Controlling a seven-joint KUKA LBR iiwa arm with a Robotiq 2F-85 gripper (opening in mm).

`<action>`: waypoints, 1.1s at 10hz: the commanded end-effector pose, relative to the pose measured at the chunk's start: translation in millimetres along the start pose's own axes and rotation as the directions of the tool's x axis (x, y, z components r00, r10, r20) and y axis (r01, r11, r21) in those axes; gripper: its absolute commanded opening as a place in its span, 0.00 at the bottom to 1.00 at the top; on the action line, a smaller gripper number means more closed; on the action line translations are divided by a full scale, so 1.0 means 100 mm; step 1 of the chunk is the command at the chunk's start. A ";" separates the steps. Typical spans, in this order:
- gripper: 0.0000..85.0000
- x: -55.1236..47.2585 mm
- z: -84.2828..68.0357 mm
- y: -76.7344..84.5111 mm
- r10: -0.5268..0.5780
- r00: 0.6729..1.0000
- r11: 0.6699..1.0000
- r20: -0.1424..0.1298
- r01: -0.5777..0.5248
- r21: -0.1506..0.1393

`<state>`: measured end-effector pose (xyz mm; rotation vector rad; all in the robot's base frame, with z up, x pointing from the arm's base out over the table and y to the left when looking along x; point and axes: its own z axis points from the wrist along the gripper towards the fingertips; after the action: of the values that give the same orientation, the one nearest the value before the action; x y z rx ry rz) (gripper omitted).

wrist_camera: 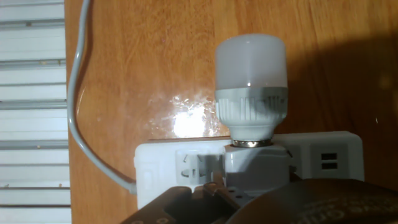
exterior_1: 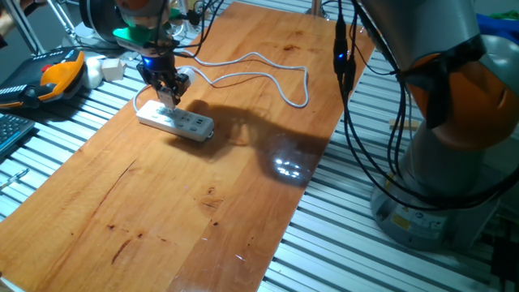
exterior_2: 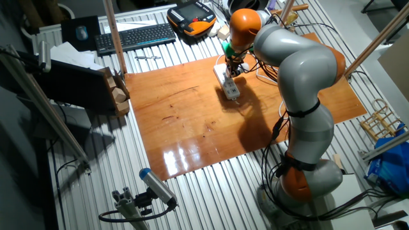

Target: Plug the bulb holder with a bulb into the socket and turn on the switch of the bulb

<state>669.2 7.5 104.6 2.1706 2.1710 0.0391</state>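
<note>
The socket [exterior_1: 177, 121] is a long white power strip lying at the far left of the wooden board, with its white cable [exterior_1: 268, 77] looping off to the right. My gripper [exterior_1: 168, 96] stands right over the strip's left end. In the hand view the white bulb [wrist_camera: 250, 68] points away from me. Its bulb holder [wrist_camera: 256, 167] sits against the socket [wrist_camera: 168, 171], with my dark fingers [wrist_camera: 205, 208] shut on the holder's near end. The switch is hidden. In the other fixed view the gripper [exterior_2: 231, 69] also stands on the strip [exterior_2: 229, 84].
An orange teach pendant [exterior_1: 57, 73] and a small white box [exterior_1: 109, 69] lie on the slatted metal table left of the board. A keyboard [exterior_2: 134, 35] lies nearer the camera than the pendant. The arm's base [exterior_1: 438, 162] and hanging black cables [exterior_1: 345, 57] stand at the right.
</note>
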 end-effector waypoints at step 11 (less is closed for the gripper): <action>0.00 -0.02 0.06 0.02 -0.011 1.000 1.000 -0.001 0.011 0.011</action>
<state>671.2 5.1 98.7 2.1651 2.1881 0.0269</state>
